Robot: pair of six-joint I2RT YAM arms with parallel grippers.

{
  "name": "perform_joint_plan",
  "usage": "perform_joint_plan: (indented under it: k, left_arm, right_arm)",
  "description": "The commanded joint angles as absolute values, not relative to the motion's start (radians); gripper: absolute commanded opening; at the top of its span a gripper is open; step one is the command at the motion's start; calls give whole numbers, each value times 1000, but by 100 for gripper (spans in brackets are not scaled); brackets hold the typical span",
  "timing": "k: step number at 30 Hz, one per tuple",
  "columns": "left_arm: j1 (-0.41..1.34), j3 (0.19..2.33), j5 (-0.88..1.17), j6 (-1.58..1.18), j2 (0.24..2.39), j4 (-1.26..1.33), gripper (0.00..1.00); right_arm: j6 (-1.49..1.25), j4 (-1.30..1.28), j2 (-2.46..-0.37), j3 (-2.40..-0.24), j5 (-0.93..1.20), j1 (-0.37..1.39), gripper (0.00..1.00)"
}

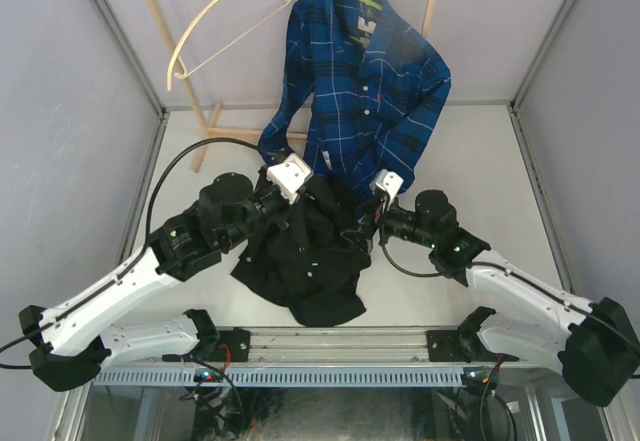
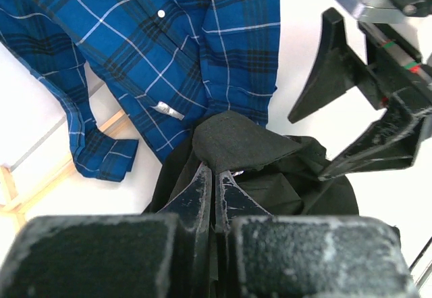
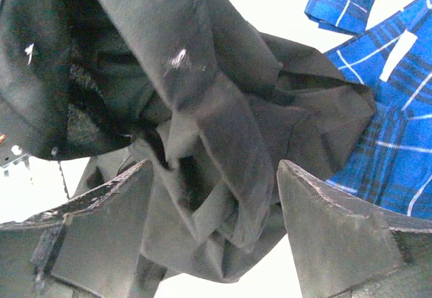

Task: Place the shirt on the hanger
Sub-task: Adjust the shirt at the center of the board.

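Note:
The black shirt (image 1: 305,261) hangs crumpled from my left gripper between my arms. My left gripper (image 1: 303,196) is shut on a fold of it at its far edge; the left wrist view shows the jaws (image 2: 214,171) pressed together on black cloth (image 2: 243,139). My right gripper (image 1: 370,218) is open at the shirt's right edge, and folds of the shirt (image 3: 223,129) hang between its spread fingers (image 3: 324,210) without being pinched. The cream wooden hanger (image 1: 215,21) hangs empty by its hook from the rack at the back left, well apart from both grippers.
A blue plaid shirt (image 1: 360,81) hangs on its own hanger from the wooden rack (image 1: 170,41) at the back, its hem reaching down to just behind the black shirt. Grey walls close in both sides. A metal rail (image 1: 330,346) runs along the near edge.

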State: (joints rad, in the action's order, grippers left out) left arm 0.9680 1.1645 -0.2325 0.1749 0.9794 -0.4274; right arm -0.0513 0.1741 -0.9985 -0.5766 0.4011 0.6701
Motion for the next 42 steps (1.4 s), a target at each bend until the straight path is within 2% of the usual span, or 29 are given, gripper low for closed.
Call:
perform_joint_plan:
  k: [1,9,11,13,22,23,30,34,38,42]
  left_arm:
    - [962,1146,-203,168,955,-359,0]
    - [939,1132,-208,166,927,-353,0]
    - [930,1129,-211,165,921,-351,0]
    - [922,1126,-208,161,914,-347,0]
    - [902,1121,-242,152,893,-341,0]
    - [898,1122,-253,149,894,-341,0]
    - [884,1150,-289,125,931,-365,0]
    - [882,1204,-299,97,943,-392,0]
    - [883,1336,-327,51,947,-472,0]
    - [882,1497,-336,34,976,-547,0]
  right_arm:
    - [23,254,-1061,-656,442,646,73]
    - [23,279,-1171,-685,519,625,69]
    - [15,285,-1206,-685,521,630,65]
    - [4,299,-1239,-685,524,635,58]
    - [-83,337,-1214,-687,459,644,2]
    - [-87,324,-1195,-687,419,651,0]
    - [-132,188,-1019,-695,78,731,0]
    - [-142,47,-911,-789,-184,795,0]
    - [-88,-12,-829,-908,-288,844,0]
    - [-53,-44,-831,-1073,-299,859,0]
